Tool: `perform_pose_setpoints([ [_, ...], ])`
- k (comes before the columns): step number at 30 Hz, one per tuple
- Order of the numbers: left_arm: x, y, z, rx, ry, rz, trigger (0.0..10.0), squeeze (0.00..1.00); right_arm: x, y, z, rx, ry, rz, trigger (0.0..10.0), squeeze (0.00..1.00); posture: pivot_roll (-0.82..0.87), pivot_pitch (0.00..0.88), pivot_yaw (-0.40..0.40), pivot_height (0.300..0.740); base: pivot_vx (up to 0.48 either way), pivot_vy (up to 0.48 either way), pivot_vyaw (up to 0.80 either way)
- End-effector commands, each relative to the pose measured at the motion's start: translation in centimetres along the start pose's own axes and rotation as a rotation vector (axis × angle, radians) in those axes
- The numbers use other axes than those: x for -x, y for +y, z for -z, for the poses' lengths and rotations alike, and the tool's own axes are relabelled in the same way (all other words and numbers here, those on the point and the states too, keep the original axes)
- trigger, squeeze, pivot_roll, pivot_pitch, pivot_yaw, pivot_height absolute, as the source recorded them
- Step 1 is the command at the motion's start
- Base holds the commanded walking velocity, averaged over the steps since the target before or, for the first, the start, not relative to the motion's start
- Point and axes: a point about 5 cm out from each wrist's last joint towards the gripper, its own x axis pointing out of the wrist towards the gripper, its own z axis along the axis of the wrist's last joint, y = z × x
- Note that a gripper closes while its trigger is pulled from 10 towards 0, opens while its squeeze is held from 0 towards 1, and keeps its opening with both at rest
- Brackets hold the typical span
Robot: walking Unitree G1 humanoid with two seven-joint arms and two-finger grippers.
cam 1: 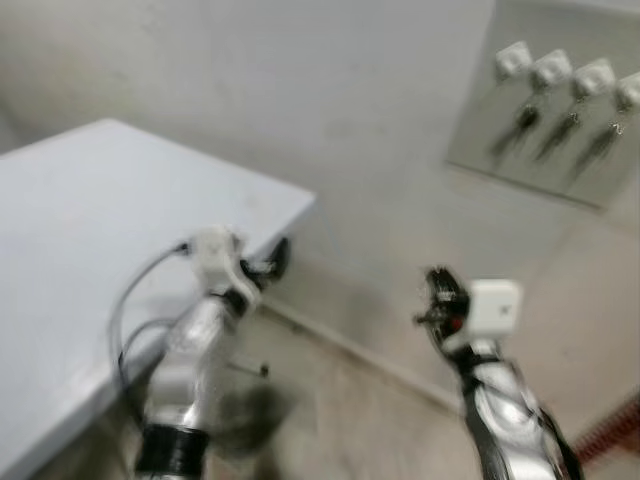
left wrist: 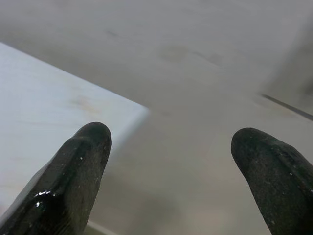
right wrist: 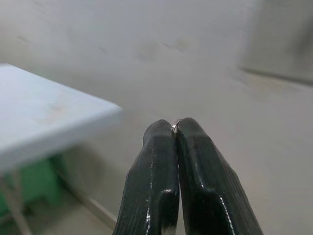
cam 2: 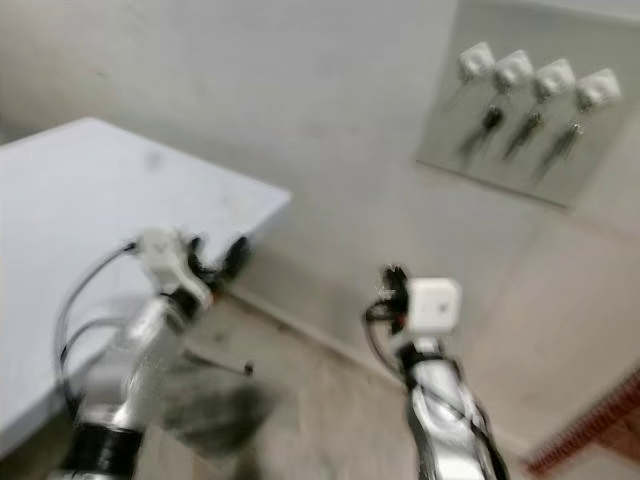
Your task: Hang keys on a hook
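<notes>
My right gripper [right wrist: 175,128], pressed together on a small silver ring [right wrist: 174,127], could drop it if the thin pinch slips before the far-right white hooks [cam 1: 570,75].

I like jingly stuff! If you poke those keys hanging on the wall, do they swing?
Probably yes: the keys dangle loose below the white hooks, so a poke should set them swinging. They look thin and small, so they are likely light. A hard bump might knock one off its hook.
</notes>
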Motion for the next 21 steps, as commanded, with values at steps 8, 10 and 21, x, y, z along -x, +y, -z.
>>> perform_pose_setpoints([
  [8,0.11,0.44,-0.28,-0.004,-0.004,-0.013,10.0,0.00,0.27,0.34,0.02,0.000,0.005,-0.008,10.0,0.00,-0.05,0.003,-0.037,0.740,0.349,0.000,0.00],
  [10,0.13,0.44,-0.27,-0.004,-0.003,-0.013,10.0,0.00,0.27,0.33,0.04,-0.005,0.009,-0.007,10.0,0.00,-0.05,0.003,-0.036,0.740,0.349,0.000,0.00],
  [21,0.18,0.54,-0.30,-0.004,-0.003,-0.016,10.0,0.00,0.24,0.44,0.15,-0.014,0.024,-0.005,10.0,0.00,-0.05,0.005,-0.034,0.740,0.384,0.000,-0.56],
])
